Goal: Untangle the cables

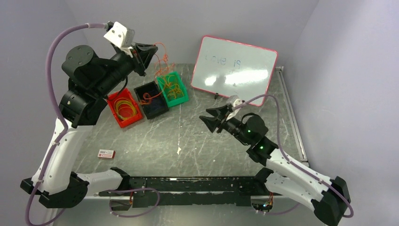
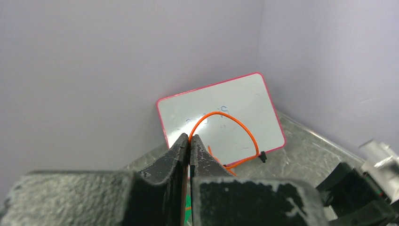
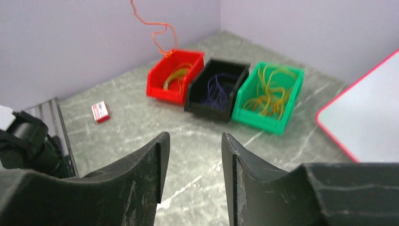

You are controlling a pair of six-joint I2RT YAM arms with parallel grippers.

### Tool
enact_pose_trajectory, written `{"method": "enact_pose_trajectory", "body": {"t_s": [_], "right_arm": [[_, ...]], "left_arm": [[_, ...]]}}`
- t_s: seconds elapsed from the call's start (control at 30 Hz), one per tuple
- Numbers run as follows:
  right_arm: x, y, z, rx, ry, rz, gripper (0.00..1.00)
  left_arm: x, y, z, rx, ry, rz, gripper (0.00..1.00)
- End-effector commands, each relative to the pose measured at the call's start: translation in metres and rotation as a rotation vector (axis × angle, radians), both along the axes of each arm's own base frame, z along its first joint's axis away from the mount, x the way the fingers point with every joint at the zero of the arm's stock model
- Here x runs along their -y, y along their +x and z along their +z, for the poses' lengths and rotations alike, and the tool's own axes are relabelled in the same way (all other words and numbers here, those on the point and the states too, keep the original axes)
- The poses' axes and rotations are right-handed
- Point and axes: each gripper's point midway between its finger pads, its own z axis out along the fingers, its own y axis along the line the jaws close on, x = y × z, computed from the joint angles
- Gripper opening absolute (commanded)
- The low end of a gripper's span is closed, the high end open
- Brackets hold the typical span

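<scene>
**Top external: left tool clamped on the orange cable, right tool apart and empty**

Cables. The orange cable (image 1: 162, 59) climbs in kinks from the row of bins to the left tool (image 1: 154, 48), which is held high over the back left of the table (image 1: 197, 141). Yellow cables (image 1: 125, 108) coil in the red bin (image 1: 113, 98). Dark blue ones (image 3: 214, 87) lie in the black bin (image 1: 141, 88). A yellow and orange mix (image 1: 173, 88) fills the green bin (image 1: 184, 99). An orange loop also crosses the black bin toward the green one.

Tools. Left wrist view: fingers pressed together on the orange cable, which arcs out from the tips in a loop. Right tool (image 1: 207, 117): jaws apart, nothing between them, high over bare table, pointing at the bins and well apart from them.

View against view. Only the left wrist shows the pinch itself. Only the right wrist shows the dark blue strands plainly. That view also has the orange strand dropping to the back of the red bin, while the top external puts it by the green bin. I cannot tell which bin it reaches.

Edges and room. The whiteboard (image 1: 234, 70) leans on the back wall, right of the bins. Walls close the back and both sides. Bare table lies in front of the bins and around the right tool. A small red and white box (image 1: 106, 154) sits near the front left.
</scene>
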Motion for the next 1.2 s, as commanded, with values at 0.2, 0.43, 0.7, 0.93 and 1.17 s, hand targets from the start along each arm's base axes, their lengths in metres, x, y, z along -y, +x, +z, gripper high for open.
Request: {"method": "enact_pose_trajectory", "body": {"t_s": [0.2, 0.43, 0.7, 0.93, 1.17], "right_arm": [[0.022, 0.0, 0.103, 0.364, 0.064, -0.083, 0.49], [-0.006, 0.003, 0.131, 0.496, 0.077, 0.008, 0.48], [-0.019, 0.019, 0.161, 0.56, 0.157, -0.018, 0.48], [-0.028, 0.019, 0.161, 0.572, 0.121, 0.023, 0.46], [-0.044, 0.027, 0.152, 0.569, 0.103, 0.062, 0.5]], "left_arm": [[0.023, -0.024, 0.001, 0.079, 0.031, -0.19, 0.07], [0.035, -0.028, -0.01, 0.054, 0.036, -0.263, 0.07], [0.046, -0.032, -0.019, 0.03, 0.039, -0.339, 0.07], [0.051, -0.036, -0.02, 0.034, 0.04, -0.372, 0.07], [0.055, -0.038, -0.022, 0.031, 0.05, -0.404, 0.07]]}}
